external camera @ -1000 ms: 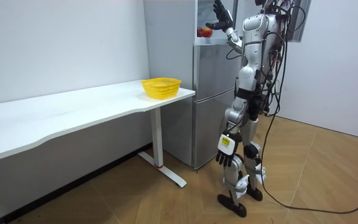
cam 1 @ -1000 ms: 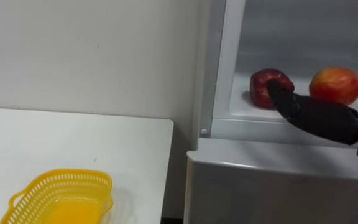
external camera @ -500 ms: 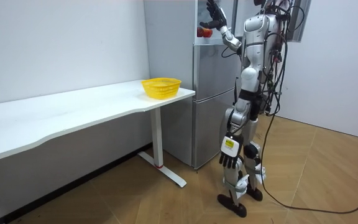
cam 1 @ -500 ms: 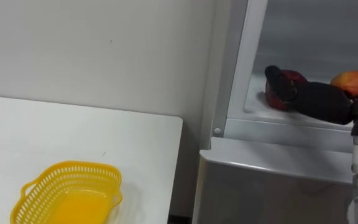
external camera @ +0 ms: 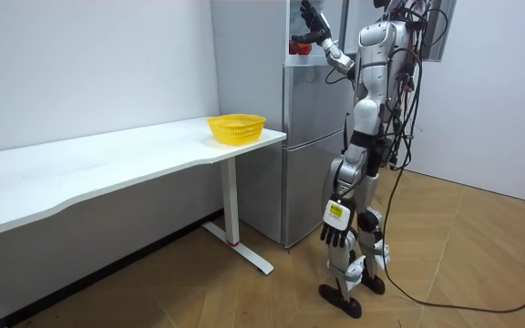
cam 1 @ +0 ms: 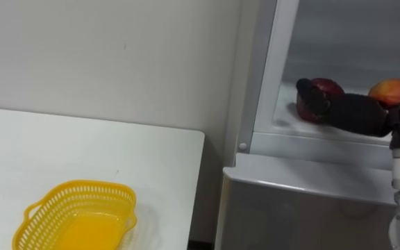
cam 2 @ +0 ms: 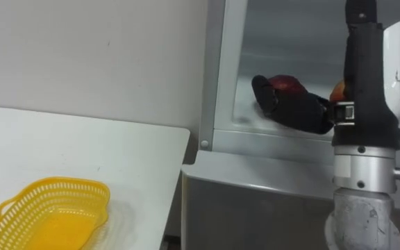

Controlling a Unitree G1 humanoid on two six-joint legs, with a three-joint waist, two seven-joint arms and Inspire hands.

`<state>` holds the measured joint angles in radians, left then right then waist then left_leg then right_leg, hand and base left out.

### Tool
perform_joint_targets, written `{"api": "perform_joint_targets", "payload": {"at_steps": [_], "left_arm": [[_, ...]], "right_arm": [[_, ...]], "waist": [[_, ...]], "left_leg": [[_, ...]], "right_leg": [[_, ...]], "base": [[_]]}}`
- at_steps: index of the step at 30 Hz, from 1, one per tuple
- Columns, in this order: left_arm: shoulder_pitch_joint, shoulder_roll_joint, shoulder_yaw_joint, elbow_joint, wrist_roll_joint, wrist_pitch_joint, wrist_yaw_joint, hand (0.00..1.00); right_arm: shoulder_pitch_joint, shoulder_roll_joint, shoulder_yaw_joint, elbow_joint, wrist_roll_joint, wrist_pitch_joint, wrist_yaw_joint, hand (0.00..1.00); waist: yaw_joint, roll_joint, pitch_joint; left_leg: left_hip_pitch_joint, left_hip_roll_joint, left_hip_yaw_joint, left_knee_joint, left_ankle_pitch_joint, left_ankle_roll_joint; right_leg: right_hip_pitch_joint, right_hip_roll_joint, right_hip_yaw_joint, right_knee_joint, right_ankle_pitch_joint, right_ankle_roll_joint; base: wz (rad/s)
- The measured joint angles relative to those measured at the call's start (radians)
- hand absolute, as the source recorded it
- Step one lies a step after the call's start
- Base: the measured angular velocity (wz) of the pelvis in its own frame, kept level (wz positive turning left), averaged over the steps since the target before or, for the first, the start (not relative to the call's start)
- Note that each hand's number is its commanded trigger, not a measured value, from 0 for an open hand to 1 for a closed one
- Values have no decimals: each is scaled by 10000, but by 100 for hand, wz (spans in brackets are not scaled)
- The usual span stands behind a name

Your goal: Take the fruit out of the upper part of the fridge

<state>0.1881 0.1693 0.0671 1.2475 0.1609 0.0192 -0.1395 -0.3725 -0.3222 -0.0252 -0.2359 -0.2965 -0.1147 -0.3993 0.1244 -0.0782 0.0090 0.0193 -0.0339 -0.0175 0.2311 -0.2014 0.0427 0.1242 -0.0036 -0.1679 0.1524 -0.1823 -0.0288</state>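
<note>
Right hand [cam 1: 349,113] is in the upper fridge [external camera: 313,155] compartment now, and its fingers [cam 1: 310,101] are resting open against the left and front of the dark red apple [cam 1: 327,86]. A second ago they were only resting against the front of it. Half a second ago they were still open, and since then basically nothing has moved. My guess is the grasp is still to come.

The red apple sits on the fridge shelf [cam 1: 283,121] at the same spot, as far as I can tell, with no lift yet. The second, more orange apple [cam 1: 387,90] sits just beside it on the right, partly behind the arm.

(Heads up: the whole eye view slid sideways between a second ago and now. That's the head moving, not the fruit.)

In the room view the robot stands right in front of the fridge with the raised arm reaching further in than before. The left hand [external camera: 334,233] hangs down by its thigh.

For the task, I'd say the reach is over and the grab is yet to be made. What's left is closing the hand on the apple and pulling it out without knocking its neighbour. The yellow basket [cam 1: 82,215] on the desk [cam 1: 61,153] to the robot's left looks like the obvious drop spot.
</note>
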Motion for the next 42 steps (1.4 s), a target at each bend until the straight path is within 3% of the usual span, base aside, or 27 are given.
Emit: {"api": "perform_joint_targets", "payload": {"at_steps": [15,21,24,42], "left_arm": [[-2,7,99,-132,6,191,27,0],[-16,57,77,-250,-1,276,105,0],[3,61,76,-385,-1,305,168,0],[14,82,36,-457,-51,656,203,0]], "right_arm": [[0,-16,27,328,159,339,1009,0],[0,-24,66,637,142,562,1307,0],[0,-24,221,715,144,874,1498,0],[0,-48,402,996,163,1060,1497,0]], "waist": [[149,-9,-8],[149,-40,-17],[149,-42,0],[86,-131,-8]], "left_leg": [[-91,-81,-95,59,9,16],[-84,-111,-115,56,18,34],[-104,-111,-121,42,18,34],[-95,-112,-117,76,17,34]], "right_leg": [[-29,-56,-54,5,-2,3],[36,-78,-13,8,-7,12],[34,-76,-12,8,-7,12],[61,-82,-44,20,-7,12]], "base": [[1],[0],[0],[0]]}}
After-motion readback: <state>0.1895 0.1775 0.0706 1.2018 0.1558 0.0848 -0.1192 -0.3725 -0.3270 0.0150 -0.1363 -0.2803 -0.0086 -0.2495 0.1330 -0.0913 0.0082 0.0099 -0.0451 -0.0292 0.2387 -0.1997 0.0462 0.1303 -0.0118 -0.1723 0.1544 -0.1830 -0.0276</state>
